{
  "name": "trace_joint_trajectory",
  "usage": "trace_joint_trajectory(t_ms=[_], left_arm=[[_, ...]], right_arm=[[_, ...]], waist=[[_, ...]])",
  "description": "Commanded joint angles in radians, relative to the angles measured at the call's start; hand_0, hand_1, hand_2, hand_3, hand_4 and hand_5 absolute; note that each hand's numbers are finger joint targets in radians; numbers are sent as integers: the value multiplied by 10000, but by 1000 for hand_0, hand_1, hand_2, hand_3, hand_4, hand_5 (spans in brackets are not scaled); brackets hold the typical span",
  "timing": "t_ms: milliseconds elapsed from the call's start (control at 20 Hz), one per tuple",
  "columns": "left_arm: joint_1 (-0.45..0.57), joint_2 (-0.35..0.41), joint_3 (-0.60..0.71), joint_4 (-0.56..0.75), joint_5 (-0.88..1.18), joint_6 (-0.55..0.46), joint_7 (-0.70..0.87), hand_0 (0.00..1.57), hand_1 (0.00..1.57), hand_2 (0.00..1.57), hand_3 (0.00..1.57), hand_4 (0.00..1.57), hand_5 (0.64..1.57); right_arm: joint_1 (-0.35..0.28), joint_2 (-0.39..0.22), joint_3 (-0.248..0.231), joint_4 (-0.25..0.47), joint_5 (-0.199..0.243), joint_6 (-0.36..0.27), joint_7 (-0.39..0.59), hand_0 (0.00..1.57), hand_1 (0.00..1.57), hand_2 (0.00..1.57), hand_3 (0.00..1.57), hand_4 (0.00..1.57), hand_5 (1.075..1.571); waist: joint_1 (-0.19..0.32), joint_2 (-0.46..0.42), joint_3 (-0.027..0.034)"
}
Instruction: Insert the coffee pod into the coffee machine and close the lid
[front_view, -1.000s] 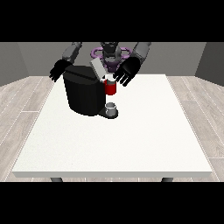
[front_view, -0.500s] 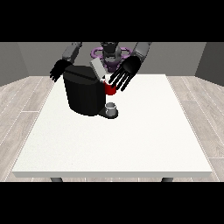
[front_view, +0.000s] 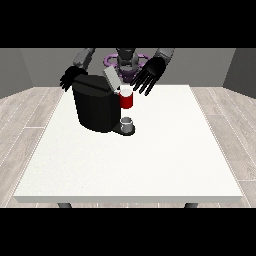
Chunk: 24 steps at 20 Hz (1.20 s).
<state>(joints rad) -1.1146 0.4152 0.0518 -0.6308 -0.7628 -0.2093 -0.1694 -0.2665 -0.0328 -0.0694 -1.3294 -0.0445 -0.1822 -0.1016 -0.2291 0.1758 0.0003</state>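
Observation:
The black coffee machine (front_view: 96, 107) stands on the far left part of the white table (front_view: 150, 155), with its grey lid (front_view: 111, 80) tilted up. A red thing at the machine (front_view: 126, 100) shows at its front right. Below it, on the machine's base, sits a small grey thing (front_view: 127, 123) that I cannot tell for the pod. The hand at the view's right (front_view: 150, 74) hovers above and right of the red thing, fingers spread, holding nothing. The hand at the view's left (front_view: 70, 78) is behind the machine's top left corner, partly hidden.
The robot's torso (front_view: 126, 61) rises behind the table's far edge. Grey plank floor surrounds the table, and the machine blocks the far left of the tabletop.
The hand at the view's right has lifted up and to the right, away from the red thing. The hand at the view's left has barely moved.

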Motion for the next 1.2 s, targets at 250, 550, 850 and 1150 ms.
trace_joint_trajectory(t_ms=[250, 550, 850, 1150], left_arm=[[904, -915, 1188, -173, 1477, -277, 221, 0, 0, 0, 0, 0, 1571], [2123, -1914, 2853, -261, 3527, -50, -420, 0, 0, 0, 0, 237, 1571], [3920, -2878, 2961, -324, 4104, -139, -703, 0, 0, 0, 0, 0, 1571], [5074, -3080, 3265, -598, 4816, -460, -929, 0, 0, 0, 0, 0, 1571]], right_arm=[[667, -14, -266, 165, -182, -74, -7, 0, 0, 0, 0, 424, 1571], [1548, -375, -385, -2, -348, 479, -465, 0, 0, 0, 0, 492, 1571], [1418, -918, -76, -903, -529, 1126, 1082, 0, 0, 0, 0, 370, 1571], [1241, -1258, 299, -1559, -289, 1574, 1079, 0, 0, 0, 0, 43, 1571]], waist=[[855, -1399, -8], [1369, -2405, -11], [1982, -4098, -13], [2447, -4172, -6]])
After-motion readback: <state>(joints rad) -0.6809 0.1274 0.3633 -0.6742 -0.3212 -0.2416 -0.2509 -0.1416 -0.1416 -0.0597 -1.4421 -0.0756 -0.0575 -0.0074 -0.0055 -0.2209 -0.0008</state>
